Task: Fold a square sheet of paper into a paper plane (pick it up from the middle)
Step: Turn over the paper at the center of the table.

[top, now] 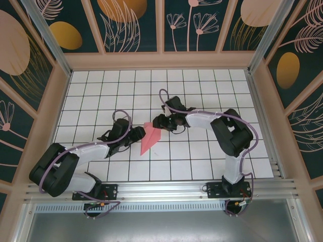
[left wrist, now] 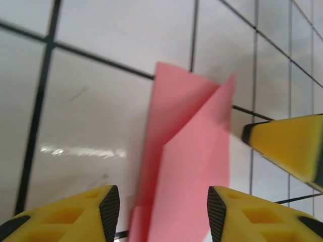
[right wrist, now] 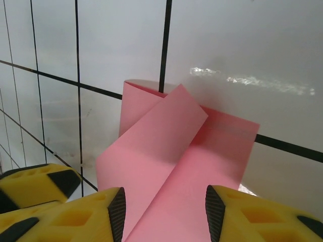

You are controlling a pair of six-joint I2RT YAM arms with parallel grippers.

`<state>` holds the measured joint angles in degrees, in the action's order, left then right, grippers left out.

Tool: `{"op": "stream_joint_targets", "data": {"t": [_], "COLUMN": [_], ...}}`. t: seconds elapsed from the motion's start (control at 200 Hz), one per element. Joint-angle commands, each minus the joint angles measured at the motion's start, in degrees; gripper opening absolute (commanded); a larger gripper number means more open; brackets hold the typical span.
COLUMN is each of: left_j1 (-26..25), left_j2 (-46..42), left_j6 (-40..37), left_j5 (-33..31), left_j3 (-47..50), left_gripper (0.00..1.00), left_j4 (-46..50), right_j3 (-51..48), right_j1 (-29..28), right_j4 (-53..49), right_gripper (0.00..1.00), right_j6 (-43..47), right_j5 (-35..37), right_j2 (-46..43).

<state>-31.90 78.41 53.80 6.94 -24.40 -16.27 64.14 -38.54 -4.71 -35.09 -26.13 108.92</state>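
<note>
Left gripper [left wrist: 159, 206]: yellow fingers roughly half apart, pink paper running up through the gap, neither pad visibly pressing it. Reads as parted and holding nothing. Right gripper [right wrist: 162, 206]: same from the other side, jaws parted about as far, paper between them, no pinch.

Both heads sit nose to nose over the paper plane [top: 150, 140], left one at its left side, right one at its far end. In each wrist view a finger of the other gripper pokes in at the edge, so they're very close together.

Plane lies on the white grid table [top: 202, 85], mid-table, just ahead of the bases, narrow end pointing near-left. From above it looks like a slim dart. Up close the top flaps aren't flat: layers lift off each other and the creases look soft.

Judging by the shape, the folding is still going on and this is only a brief release.

Risks:
- Flaps spring open with nothing pressing them, because the creases are soft. Plane could half unfold.
- Paper sits inside both jaw gaps. A sideways pull-out drags a pad across a raised flap and shifts or tears it. Straight up is safer.
- Glossy tabletop, light paper: a small nudge moves it.
- Grippers this close: an uncoordinated retreat could knock fingers together.
</note>
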Motion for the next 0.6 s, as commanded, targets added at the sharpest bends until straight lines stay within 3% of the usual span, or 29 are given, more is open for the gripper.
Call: {"op": "stream_joint_targets", "data": {"t": [0.0, 0.595], "left_j1": [0.50, 0.97], "left_j2": [-1.31, 4.80], "left_j6": [2.63, 3.68], "left_j5": [-0.58, 5.22], "left_j3": [1.69, 3.11], "left_gripper": [0.52, 0.47], "left_j4": [-1.68, -7.51], "right_j3": [1.65, 3.35], "right_j1": [-0.51, -2.58], "right_j4": [1.07, 4.40], "right_gripper": [0.49, 0.39], "right_j6": [-1.72, -3.65], "right_j5": [-1.73, -6.25], "right_j2": [2.06, 5.77]}}
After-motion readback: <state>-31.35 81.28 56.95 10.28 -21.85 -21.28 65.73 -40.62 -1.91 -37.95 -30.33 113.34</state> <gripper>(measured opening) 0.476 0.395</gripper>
